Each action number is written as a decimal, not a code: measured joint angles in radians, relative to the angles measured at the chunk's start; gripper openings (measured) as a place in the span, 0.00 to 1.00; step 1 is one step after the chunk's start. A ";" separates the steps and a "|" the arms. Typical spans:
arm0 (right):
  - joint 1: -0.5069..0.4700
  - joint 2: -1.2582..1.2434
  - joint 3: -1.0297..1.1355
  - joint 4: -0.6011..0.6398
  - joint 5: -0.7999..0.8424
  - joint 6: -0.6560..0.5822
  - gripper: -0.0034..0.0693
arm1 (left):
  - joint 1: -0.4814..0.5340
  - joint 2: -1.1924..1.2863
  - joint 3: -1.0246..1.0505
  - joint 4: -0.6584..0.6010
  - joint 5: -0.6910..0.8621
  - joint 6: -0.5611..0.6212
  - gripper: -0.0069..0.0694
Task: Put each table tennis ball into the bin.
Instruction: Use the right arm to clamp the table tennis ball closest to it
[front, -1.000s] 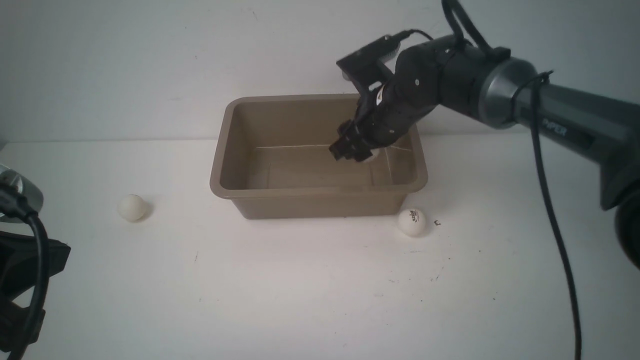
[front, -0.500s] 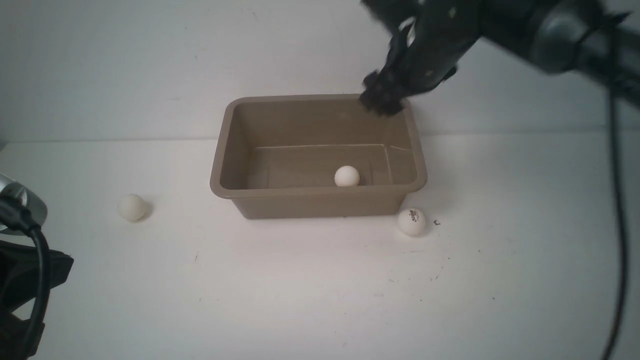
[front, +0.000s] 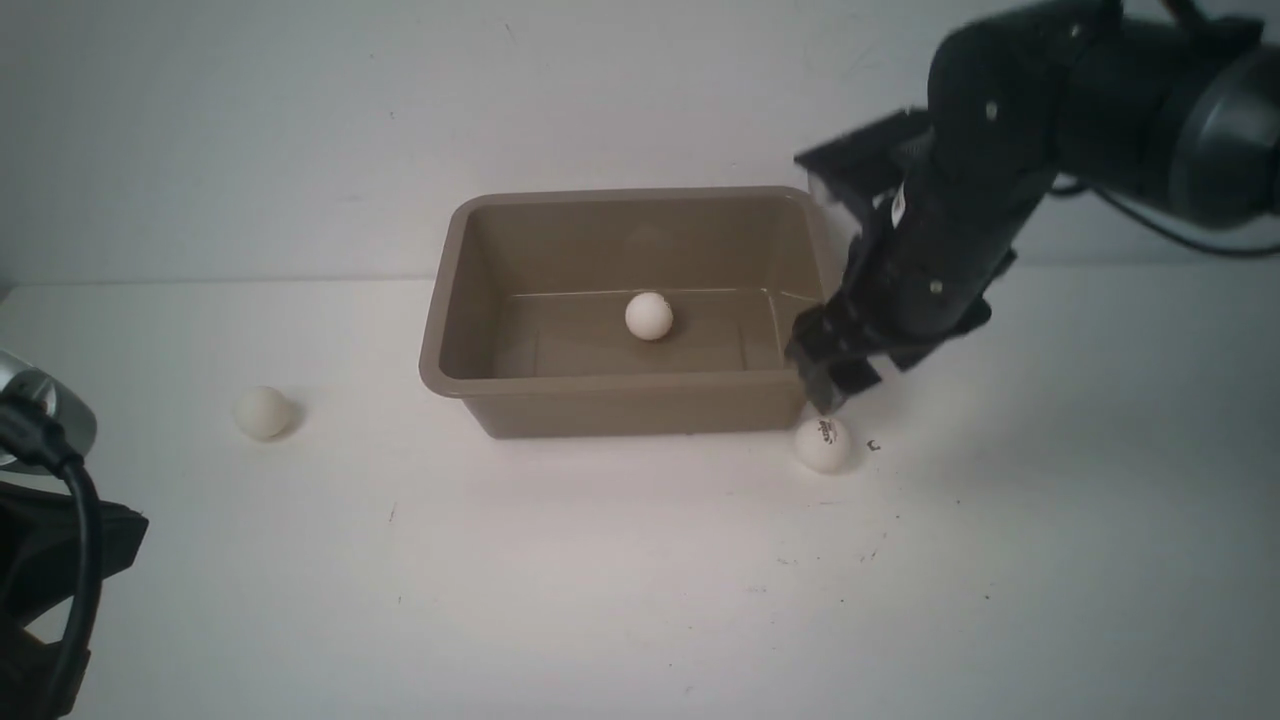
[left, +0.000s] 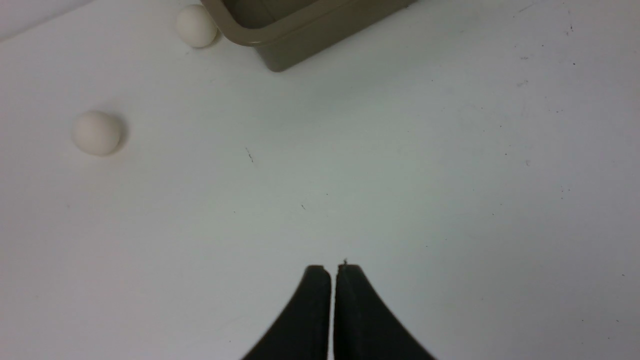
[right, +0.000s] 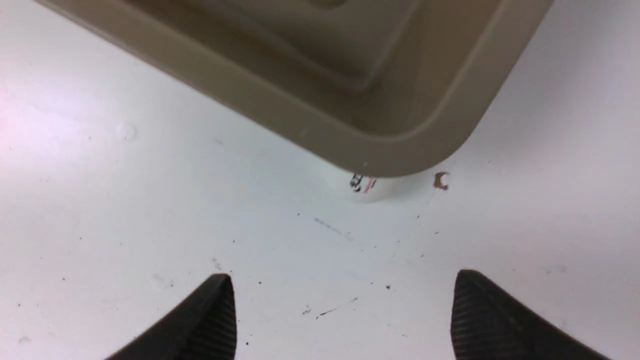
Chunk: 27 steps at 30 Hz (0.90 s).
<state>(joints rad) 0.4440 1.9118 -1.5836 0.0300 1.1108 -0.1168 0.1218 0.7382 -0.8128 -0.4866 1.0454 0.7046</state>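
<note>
Spread-apart right gripper (right: 342, 275) near lettered off-white ball (front: 823, 443).
Fingers of left gripper (left: 332, 267) pressed together; plain ball (front: 649, 315) inside tan plastic bin (front: 620, 383) by the far edge of the worktop (front: 600, 560).

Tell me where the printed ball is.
Front view: the printed ball sits on the table beside the bin's front right corner, close to the right gripper.

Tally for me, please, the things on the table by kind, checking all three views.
bin: 1
table tennis balls: 4 (ball inside, lettered ball, left ball, ball beside the bin's left wall, seen only from the left wrist view)
Total: 5
</note>
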 joint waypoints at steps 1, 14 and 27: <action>-0.001 0.000 0.015 0.008 -0.015 -0.002 0.77 | 0.000 0.000 0.000 0.000 0.001 0.000 0.09; -0.001 0.030 0.113 0.036 -0.271 -0.007 0.77 | 0.000 0.000 0.000 0.000 0.017 0.000 0.09; -0.001 0.100 0.115 -0.004 -0.335 0.011 0.77 | 0.000 0.000 0.000 0.000 0.019 0.000 0.09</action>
<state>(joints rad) 0.4432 2.0123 -1.4684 0.0263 0.7756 -0.1054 0.1218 0.7382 -0.8128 -0.4866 1.0643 0.7046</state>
